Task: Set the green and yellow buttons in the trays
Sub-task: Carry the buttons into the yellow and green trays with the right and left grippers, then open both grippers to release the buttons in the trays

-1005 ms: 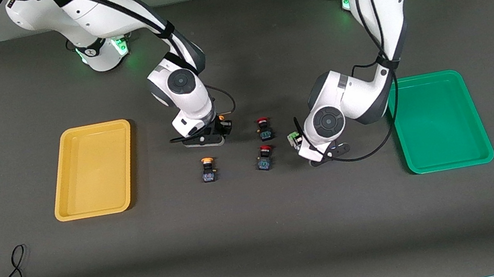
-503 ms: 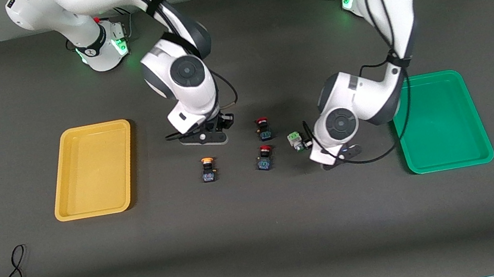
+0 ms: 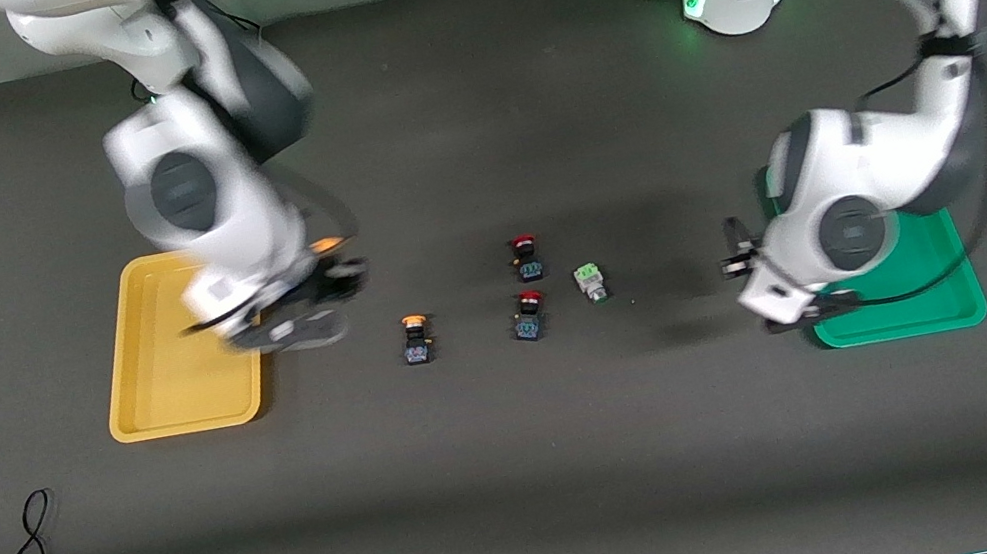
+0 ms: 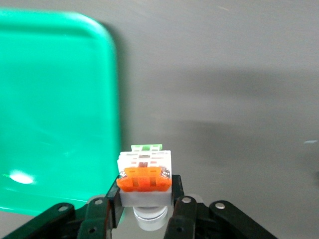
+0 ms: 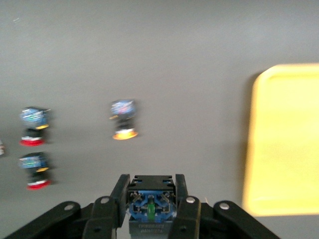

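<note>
Buttons are in both grippers, so you are carrying two at once and both drops need care. Your right gripper [image 5: 149,211] is clenched on a black-bodied button [image 5: 149,204] and hangs at the edge of the yellow tray [image 3: 166,375] that faces the table's middle; its cap is hidden in the wrist view, and only a blurred orange spot beside the wrist shows from the front. Your left gripper [image 4: 144,211] grips the orange-faced white button [image 4: 144,178] by its sides, over the table just beside the green tray [image 3: 946,309]. Bring each hand well inside its tray's rim before you let go, and come down low, because these small parts will likely bounce or roll on hard plastic. Loosen the fingers only once the hand has stopped moving. On the table between the trays lie another yellow-capped button [image 3: 415,339] and the pale-green-faced white button [image 3: 591,281]; both are for you to fetch next, I judge. Leave the two red-capped buttons [image 3: 526,286] beside them alone.
</note>
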Tool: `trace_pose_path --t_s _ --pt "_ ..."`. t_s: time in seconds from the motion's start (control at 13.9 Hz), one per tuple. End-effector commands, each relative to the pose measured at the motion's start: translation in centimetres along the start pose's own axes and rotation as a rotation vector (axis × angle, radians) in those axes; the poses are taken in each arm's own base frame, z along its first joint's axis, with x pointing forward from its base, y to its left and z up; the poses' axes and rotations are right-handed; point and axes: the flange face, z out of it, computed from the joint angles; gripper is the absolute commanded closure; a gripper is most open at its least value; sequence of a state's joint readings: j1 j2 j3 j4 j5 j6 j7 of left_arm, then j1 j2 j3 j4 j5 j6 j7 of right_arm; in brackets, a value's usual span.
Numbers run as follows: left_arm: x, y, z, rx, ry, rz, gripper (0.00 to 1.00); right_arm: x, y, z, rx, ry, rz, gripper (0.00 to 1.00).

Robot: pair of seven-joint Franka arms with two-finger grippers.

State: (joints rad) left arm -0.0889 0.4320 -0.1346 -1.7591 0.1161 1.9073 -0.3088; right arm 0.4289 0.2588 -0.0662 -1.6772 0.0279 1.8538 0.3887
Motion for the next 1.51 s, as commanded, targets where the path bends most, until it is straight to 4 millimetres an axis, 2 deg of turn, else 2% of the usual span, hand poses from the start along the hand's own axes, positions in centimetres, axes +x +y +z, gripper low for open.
trace_pose_path --t_s 0.0,0.14,0.22,0.29,0.36,0.43,0.5,0.65,0.72,0.79,0.93,1.01,1.08,1.15,1.22,1.29,1.44 --pt "0.6 -8.3 0.8 -0.007 -0.012 0.146 1.0 2.6 11.0 0.0 0.018 -0.015 -0.123 0.88" --pt "1.3 -14.5 2.6 -0.04 0.007 0.22 1.0 3.6 18.5 0.9 0.002 -0.013 -0.164 0.88" --pt "1.5 -16.9 4.0 -0.051 0.025 0.256 1.0 3.6 21.8 2.3 -0.003 -0.005 -0.17 0.88" --pt "1.5 -19.2 5.8 -0.062 0.044 0.275 1.0 3.2 25.1 4.9 -0.008 0.008 -0.166 0.88" --pt "1.2 -20.2 8.0 -0.071 0.06 0.288 1.0 2.5 27.7 7.8 -0.005 0.036 -0.168 0.88" --pt "0.7 -20.1 9.9 -0.075 0.081 0.288 1.0 1.5 29.6 11.2 0.01 0.053 -0.159 0.88" --pt "0.4 -20.2 11.6 -0.078 0.104 0.285 1.0 0.7 30.4 14.1 0.015 0.074 -0.145 0.88" --pt "0.3 -21.9 13.6 -0.089 0.125 0.289 1.0 -0.4 31.7 19.5 -0.018 0.074 -0.123 0.88" --pt "0.4 -22.1 13.6 -0.088 0.129 0.314 0.7 -0.6 32.1 21.2 -0.026 0.05 -0.114 0.88" --pt "0.3 -22.6 13.2 -0.085 0.133 0.32 0.01 -0.8 32.1 22.5 -0.023 0.03 -0.104 0.88" --pt "0.1 -22.7 11.9 -0.08 0.134 0.328 0.0 -1.0 32.0 24.1 -0.031 0.0 -0.104 0.88" --pt "-0.3 -21.9 10.8 -0.089 0.112 0.32 0.0 -1.1 32.1 24.6 -0.033 -0.01 -0.103 0.87" --pt "-0.6 -20.2 9.3 -0.094 0.089 0.309 0.0 -1.2 32.2 25.1 -0.03 -0.017 -0.093 0.82" --pt "-0.8 -17.8 7.7 -0.105 0.063 0.258 0.0 -1.1 32.1 25.2 -0.019 -0.014 -0.081 0.68" --pt "-1.3 -14.5 6.4 -0.103 0.039 0.213 0.0 -1.1 31.8 25.1 -0.008 -0.017 -0.074 0.38" --pt "-1.6 -10.8 5.1 -0.097 0.028 0.166 0.0 -1.0 31.7 24.9 -0.002 -0.022 -0.07 0.02" --pt "-2.1 -4.3 3.1 -0.085 0.014 0.106 0.0 -0.4 31.0 23.2 0.02 -0.028 -0.072 0.01"
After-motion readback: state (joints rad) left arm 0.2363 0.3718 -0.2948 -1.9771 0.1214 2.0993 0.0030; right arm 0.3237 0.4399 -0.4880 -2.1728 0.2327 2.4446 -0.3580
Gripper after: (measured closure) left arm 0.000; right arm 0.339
